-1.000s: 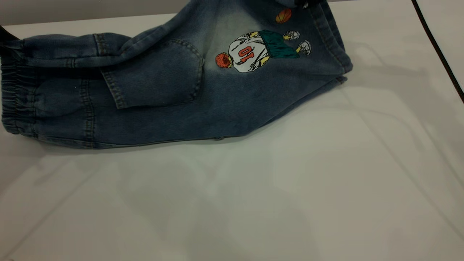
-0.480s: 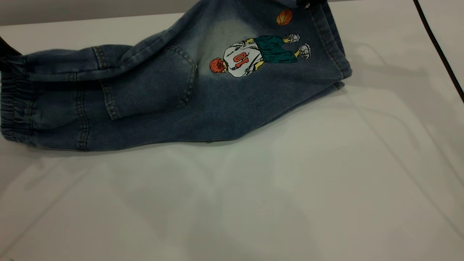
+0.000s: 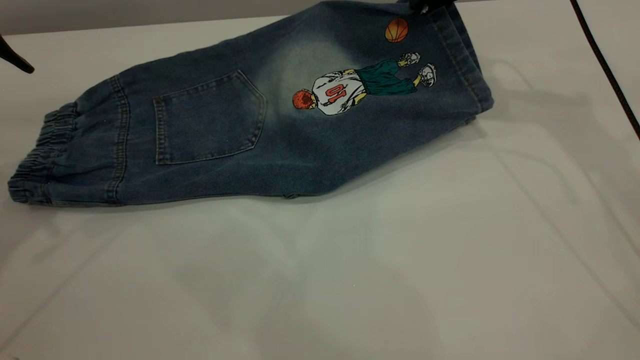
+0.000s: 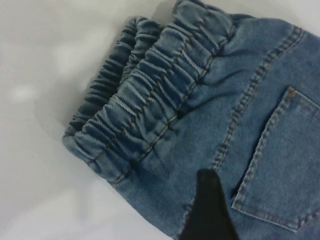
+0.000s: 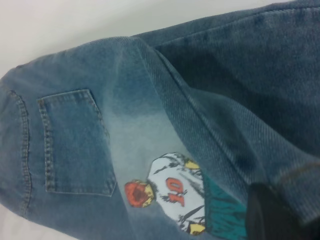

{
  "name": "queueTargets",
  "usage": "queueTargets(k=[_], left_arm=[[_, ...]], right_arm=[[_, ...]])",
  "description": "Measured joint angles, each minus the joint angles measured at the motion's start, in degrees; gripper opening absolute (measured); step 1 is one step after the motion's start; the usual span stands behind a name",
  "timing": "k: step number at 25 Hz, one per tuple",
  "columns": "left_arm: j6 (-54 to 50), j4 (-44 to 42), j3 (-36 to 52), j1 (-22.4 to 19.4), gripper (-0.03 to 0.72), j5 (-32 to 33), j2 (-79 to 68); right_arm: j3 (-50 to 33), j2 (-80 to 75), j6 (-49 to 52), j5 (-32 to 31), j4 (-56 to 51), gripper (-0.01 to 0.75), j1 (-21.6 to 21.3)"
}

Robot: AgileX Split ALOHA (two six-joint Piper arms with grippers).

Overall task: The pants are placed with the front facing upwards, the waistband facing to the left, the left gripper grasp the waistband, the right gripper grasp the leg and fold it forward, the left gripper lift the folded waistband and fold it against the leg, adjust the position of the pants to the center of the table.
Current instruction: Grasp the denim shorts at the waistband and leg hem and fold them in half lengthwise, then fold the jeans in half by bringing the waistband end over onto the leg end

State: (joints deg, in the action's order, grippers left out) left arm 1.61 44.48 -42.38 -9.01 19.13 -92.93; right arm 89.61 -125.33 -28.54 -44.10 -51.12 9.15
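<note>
The pants [image 3: 240, 120] are laid folded lengthwise on the table [image 3: 400, 260], back side up, waistband [image 3: 42, 150] toward the exterior view's left. Only the left wrist view shows the 2 stacked layers of gathered elastic [image 4: 150, 110]; the left gripper [image 3: 15, 57] is seen clear of the cloth, released, with just 1 black finger [image 4: 210, 210] visible above the denim. The back pocket [image 3: 207, 117] lies flat. At the leg [image 3: 400, 85] hem, the right gripper [image 3: 425, 5] is cut off by the frame edge; it is clenched.
</note>
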Motion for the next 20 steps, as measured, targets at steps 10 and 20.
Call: queueTargets(k=[10,20], left_arm=[[-2.5,-9.9,0.0,-1.8,0.476,5.8,0.0],[1.2,-17.3,0.0,-12.7,0.476,13.4,0.0]], right_arm=[[0.0,0.0,-0.9,-0.1,0.5,0.1,0.0],[0.0,0.2,-7.9,-4.9,-3.6,0.465,0.0]])
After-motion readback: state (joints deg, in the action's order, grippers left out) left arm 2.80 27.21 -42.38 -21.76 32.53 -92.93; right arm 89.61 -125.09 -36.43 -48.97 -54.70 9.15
